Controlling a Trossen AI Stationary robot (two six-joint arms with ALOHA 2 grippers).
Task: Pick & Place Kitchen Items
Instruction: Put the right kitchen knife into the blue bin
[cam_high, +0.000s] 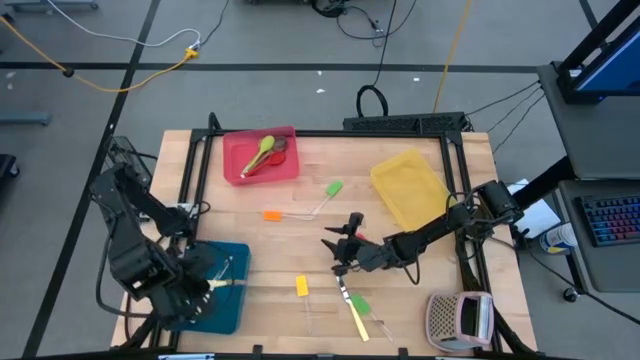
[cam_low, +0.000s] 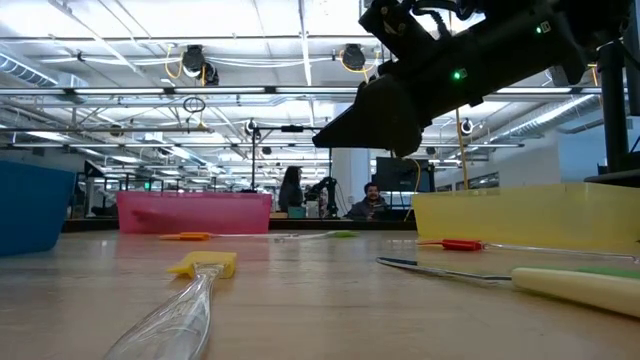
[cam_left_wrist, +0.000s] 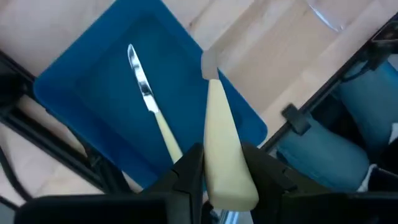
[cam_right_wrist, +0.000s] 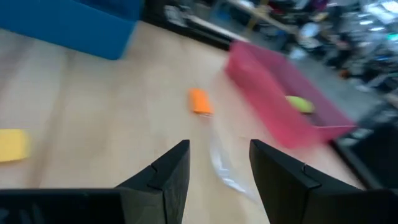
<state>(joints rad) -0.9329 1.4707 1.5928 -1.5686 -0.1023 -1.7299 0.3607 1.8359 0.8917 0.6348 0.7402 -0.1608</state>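
Table layout, seen from above

From the table centre: 1 tray holding spoons at 11 o'clock, 1 tray at 2, 1 tray holding a knife at 8, perforated box at 4, loose utensils at 6.

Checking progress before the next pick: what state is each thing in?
Left hand: shut on cream-handled knife, over blue tray.
Second knife: lying in blue tray.
Right hand: open, empty, above table.
Red tray: holds spoons.
Yellow tray: empty.
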